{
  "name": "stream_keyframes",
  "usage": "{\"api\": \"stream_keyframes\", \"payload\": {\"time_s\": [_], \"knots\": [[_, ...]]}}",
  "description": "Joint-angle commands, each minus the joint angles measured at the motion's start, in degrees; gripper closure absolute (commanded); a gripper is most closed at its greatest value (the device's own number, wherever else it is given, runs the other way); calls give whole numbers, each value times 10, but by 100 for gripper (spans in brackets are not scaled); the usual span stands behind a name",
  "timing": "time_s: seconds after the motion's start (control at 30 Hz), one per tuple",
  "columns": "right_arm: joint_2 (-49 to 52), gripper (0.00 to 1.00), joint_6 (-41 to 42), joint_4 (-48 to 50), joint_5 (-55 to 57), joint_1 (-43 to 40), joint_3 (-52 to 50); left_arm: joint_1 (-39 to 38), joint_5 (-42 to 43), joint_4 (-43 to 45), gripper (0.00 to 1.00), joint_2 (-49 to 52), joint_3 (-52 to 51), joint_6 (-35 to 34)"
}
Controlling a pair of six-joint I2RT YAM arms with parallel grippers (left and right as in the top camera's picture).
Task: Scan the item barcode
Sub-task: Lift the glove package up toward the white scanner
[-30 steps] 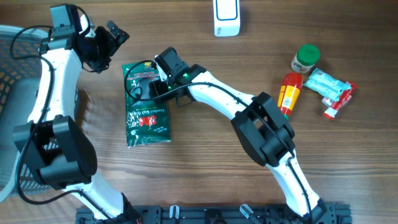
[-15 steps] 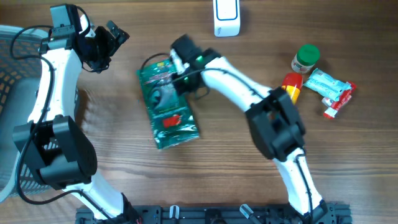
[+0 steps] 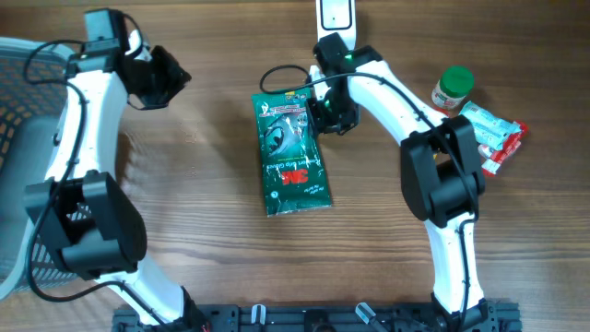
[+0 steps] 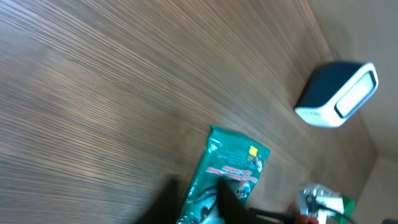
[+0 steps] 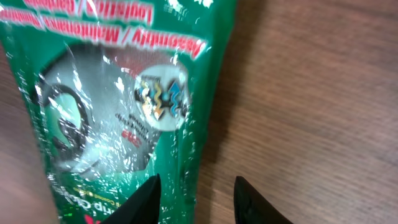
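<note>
i can't make out a barcode on the green packet (image 3: 293,159), and the scanner (image 3: 334,23) is cut off by the top edge. the packet lies flat mid-surface (image 3: 184,212), just below the scanner. the right fingers (image 5: 252,202) are spread astride its edge, tips in view, contact unclear. the left fingers (image 3: 171,76), dark and blurred, are still slightly open, well apart from the packet.
</note>
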Motion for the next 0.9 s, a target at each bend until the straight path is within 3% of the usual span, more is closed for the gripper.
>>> {"api": "stream_keyframes", "payload": {"time_s": [0.0, 0.17, 0.3, 0.47, 0.6, 0.67, 0.87], "knots": [[-9, 60, -4, 16, -62, -24, -12, -73, 9, 27, 96, 19, -37, -16], [-5, 62, -3, 33, -95, -41, -35, -175, 16, 69, 96, 82, -52, -90], [-5, 62, -17, 49, -151, -44, -52, -195, 13, 71, 96, 121, -52, -103], [-5, 62, -17, 57, -151, -44, -54, -182, 9, 66, 96, 156, -52, -102], [-5, 61, -18, 57, -151, -44, -54, -182, -21, 72, 96, 168, -52, -26], [-5, 60, -21, 57, -151, -44, -58, -182, -22, 71, 96, 168, -52, -26], [-5, 54, -31, 144, -201, -44, -159, -183, -48, 48, 96, 170, -61, -29]]}}
